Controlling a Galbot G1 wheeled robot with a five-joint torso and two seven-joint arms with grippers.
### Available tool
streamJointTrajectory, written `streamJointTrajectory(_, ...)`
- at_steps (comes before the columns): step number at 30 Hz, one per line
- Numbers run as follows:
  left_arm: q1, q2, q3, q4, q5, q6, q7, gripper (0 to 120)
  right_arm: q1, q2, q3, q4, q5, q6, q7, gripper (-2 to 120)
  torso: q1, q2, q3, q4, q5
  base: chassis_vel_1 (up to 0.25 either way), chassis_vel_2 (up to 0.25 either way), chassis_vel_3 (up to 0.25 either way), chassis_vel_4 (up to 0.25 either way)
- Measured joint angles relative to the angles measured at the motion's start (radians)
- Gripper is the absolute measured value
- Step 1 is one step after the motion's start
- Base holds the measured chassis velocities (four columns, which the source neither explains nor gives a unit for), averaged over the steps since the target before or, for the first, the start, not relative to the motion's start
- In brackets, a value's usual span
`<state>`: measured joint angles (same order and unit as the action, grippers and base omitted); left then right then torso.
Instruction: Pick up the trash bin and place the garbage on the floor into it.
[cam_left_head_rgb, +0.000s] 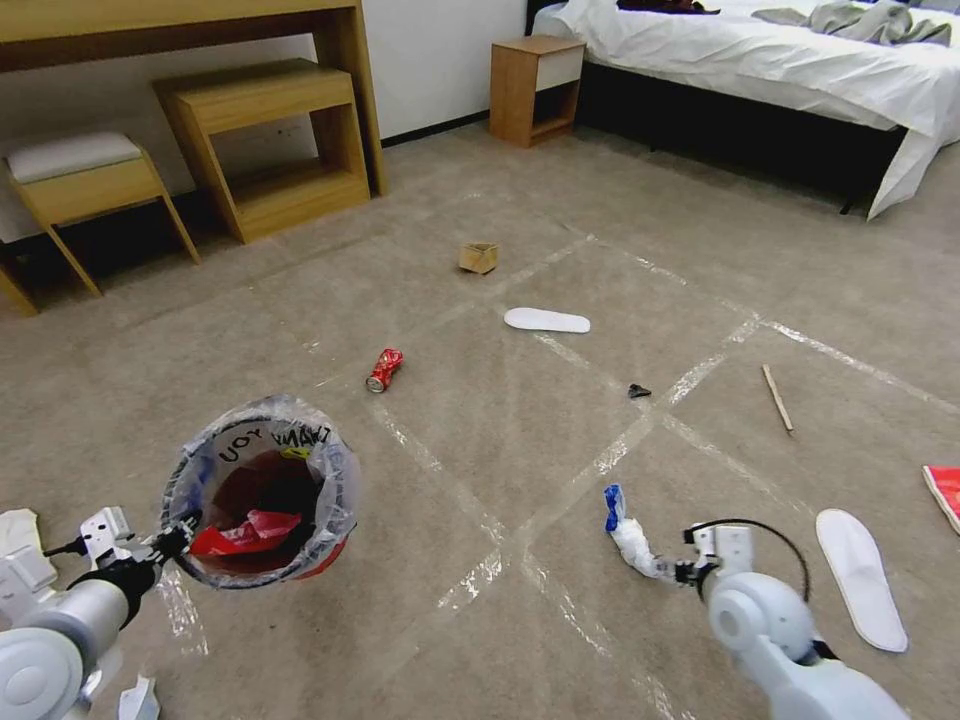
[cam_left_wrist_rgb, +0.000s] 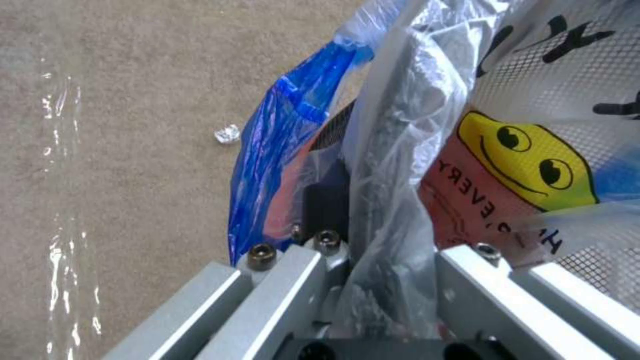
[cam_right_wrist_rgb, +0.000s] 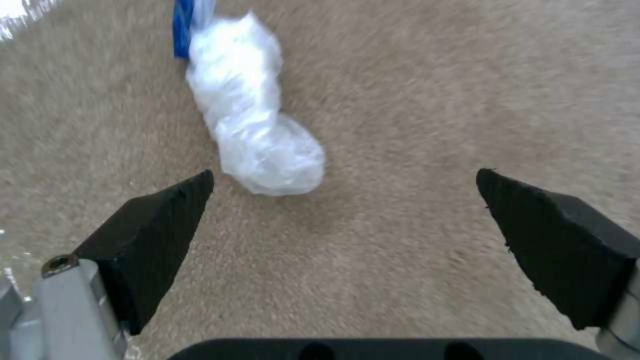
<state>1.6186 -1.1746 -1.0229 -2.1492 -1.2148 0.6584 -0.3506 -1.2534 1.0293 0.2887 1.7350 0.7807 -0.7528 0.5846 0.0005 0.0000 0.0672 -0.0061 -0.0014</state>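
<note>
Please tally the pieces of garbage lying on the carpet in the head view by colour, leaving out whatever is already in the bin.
White: 4 – slipper, slipper, crumpled paper, scrap
White and blue: 1 – plastic wad
Red: 2 – crushed can, flat packet
Brown: 2 – cardboard box, wooden stick
Dark: 1 – small scrap
Total: 10

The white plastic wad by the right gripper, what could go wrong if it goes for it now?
The right gripper is open, but the plastic wad lies mostly ahead of the fingers, only its near end between the two, so closing could miss it or nudge it away. The left gripper holds the trash bin only by its rim and thin bag; the bin may tip or slip, spilling the red wrapper inside.
</note>
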Motion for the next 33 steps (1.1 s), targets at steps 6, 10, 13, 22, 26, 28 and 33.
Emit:
streamJointTrajectory(6, 0.014, -0.001, -0.001, 0.001, 0.004, -0.003, 0.004, 0, 0.113, 0.045, -0.081, -0.160, -0.058, 0.009, -0.065, 100, 0.000, 0.000, 0.000, -0.0001, 0.0000, 0.000, 0.000, 0.000, 0.000)
streamJointTrajectory(10, 0.016, 0.001, -0.002, 0.002, 0.004, -0.004, 0.004, 0, 0.136, 0.069, -0.101, -0.190, -0.068, 0.011, -0.076, 100, 0.000, 0.000, 0.000, -0.0001, 0.0000, 0.000, 0.000, 0.000, 0.000)
streamJointTrajectory(13, 0.016, 0.001, -0.002, 0.002, 0.004, -0.005, 0.004, 0, 0.154, 0.087, -0.110, -0.222, -0.088, 0.023, -0.087, 100, 0.000, 0.000, 0.000, -0.0001, -0.0001, 0.000, 0.000, 0.000, 0.000)
streamJointTrajectory(22, 0.023, 0.000, -0.003, 0.005, 0.006, -0.008, 0.007, 0, 0.202, 0.132, -0.120, -0.309, -0.139, 0.071, -0.122, 100, 0.000, 0.000, 0.000, -0.0001, 0.0000, 0.000, 0.000, 0.000, 0.000)
streamJointTrajectory(26, 0.026, 0.002, -0.006, 0.006, 0.007, -0.011, 0.009, 0, 0.220, 0.153, -0.127, -0.342, -0.167, 0.090, -0.137, 100, 0.000, 0.000, 0.000, -0.0002, -0.0001, 0.000, 0.000, 0.000, 0.000)
streamJointTrajectory(28, 0.028, 0.003, -0.008, 0.006, 0.007, -0.012, 0.010, 0, 0.227, 0.163, -0.129, -0.360, -0.180, 0.100, -0.141, 100, 0.000, 0.000, 0.000, -0.0001, -0.0001, 0.000, 0.000, 0.000, 0.000)
streamJointTrajectory(33, 0.033, 0.005, -0.010, 0.009, 0.008, -0.015, 0.013, 0, 0.245, 0.187, -0.131, -0.415, -0.216, 0.128, -0.156, 89, 0.000, 0.000, 0.000, -0.0001, -0.0001, 0.000, 0.000, 0.000, 0.000)
